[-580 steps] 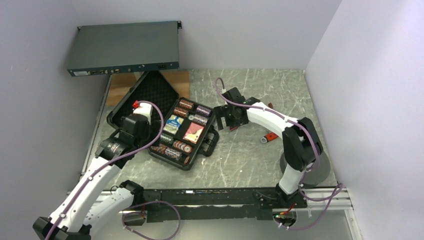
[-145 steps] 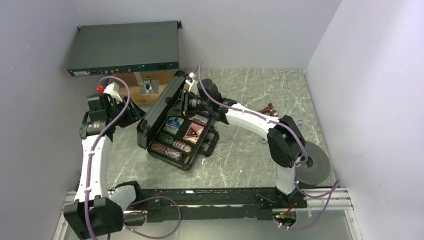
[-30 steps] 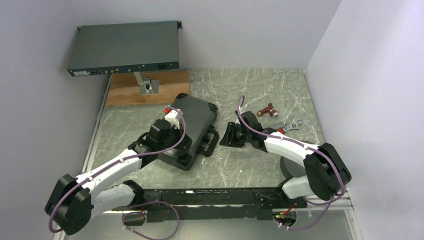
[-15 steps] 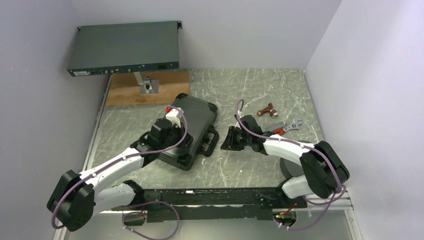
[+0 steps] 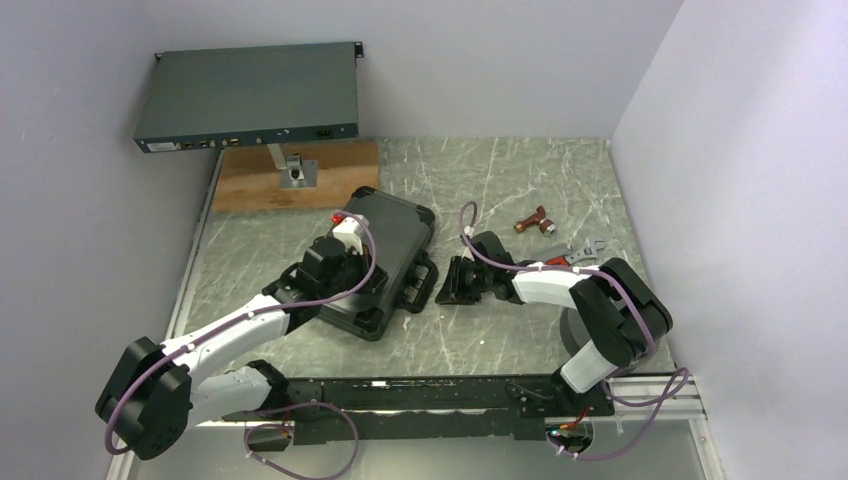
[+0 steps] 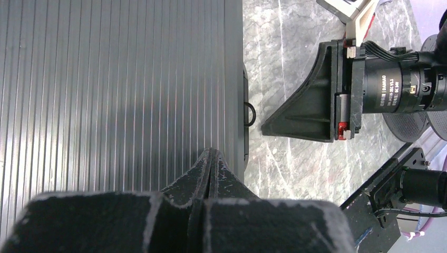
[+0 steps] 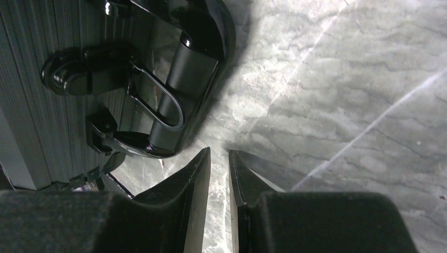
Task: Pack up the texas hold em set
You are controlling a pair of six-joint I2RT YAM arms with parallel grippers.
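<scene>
The black ribbed plastic case [image 5: 385,250] lies shut at nine o'clock of the counter's [image 5: 480,330] middle, with the left end effector [image 6: 209,158] pressed together on its lid and the right end effector [image 7: 217,153] barely parted and empty by the handle [image 7: 182,68] at its three o'clock, so fastening the latches looks next.

The top external camera sits high behind the near edge, looking down and forward over the whole tabletop [image 5: 500,330], with the case [image 5: 385,250] left of centre. The left wrist camera hangs very close over the case lid. It looks past the left end effector [image 6: 210,155] and across the tabletop to the right end effector [image 6: 274,124]. The right wrist camera sits low, close to the tabletop, and faces the case's handle [image 7: 176,84] over its own fingers. All three views share the case's handle side.
</scene>
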